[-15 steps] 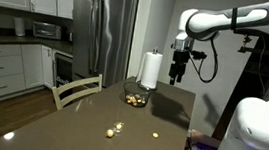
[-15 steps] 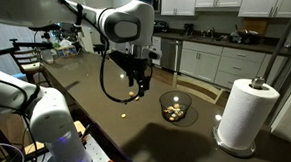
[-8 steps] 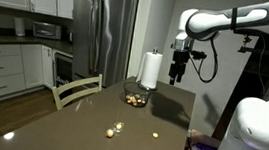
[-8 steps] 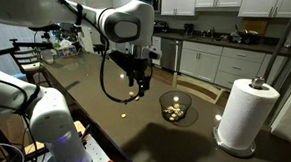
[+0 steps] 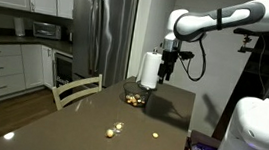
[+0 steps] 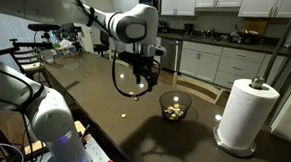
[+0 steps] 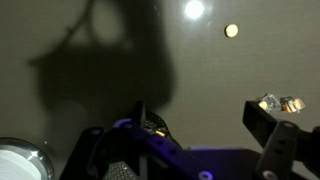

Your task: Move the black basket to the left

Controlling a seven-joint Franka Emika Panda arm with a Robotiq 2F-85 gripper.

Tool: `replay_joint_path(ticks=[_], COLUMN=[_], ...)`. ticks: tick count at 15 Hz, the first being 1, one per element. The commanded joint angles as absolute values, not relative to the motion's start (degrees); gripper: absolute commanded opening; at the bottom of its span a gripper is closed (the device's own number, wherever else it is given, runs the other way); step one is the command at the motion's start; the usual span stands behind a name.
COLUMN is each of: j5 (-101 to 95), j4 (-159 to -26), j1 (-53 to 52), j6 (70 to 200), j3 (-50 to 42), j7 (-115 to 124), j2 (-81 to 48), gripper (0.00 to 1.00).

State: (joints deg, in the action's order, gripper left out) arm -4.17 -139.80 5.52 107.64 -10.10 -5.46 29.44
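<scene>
Wire, bowl-shaped black basket (image 6: 174, 108) holding round tan pieces sits on the glossy brown table (image 6: 96, 91) near a white paper towel roll (image 6: 245, 111). Gripper (image 6: 142, 82) hovers nearby, not touching it, jaws spread and empty.

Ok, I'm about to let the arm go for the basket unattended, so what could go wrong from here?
1. The gripper hangs open above the table, off to one side of the black basket. Closing on its thin wire rim could slip or tip it, spilling the tan items inside.
2. The paper towel roll stands upright near the basket, so the arm might knock it over on the way.
</scene>
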Motion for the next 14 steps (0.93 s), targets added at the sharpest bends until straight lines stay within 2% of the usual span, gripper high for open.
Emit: replay_joint_path(ticks=[1,14], j5=[-3.68,3.22], j4=[-134.97,-125.18], j1=[3.54,2.68], j6=[109.84,120.12], j3=[-9.14,-9.88], j7=[-10.26,-31.43], j2=[21.54,1.68], gripper=[1.00,1.00])
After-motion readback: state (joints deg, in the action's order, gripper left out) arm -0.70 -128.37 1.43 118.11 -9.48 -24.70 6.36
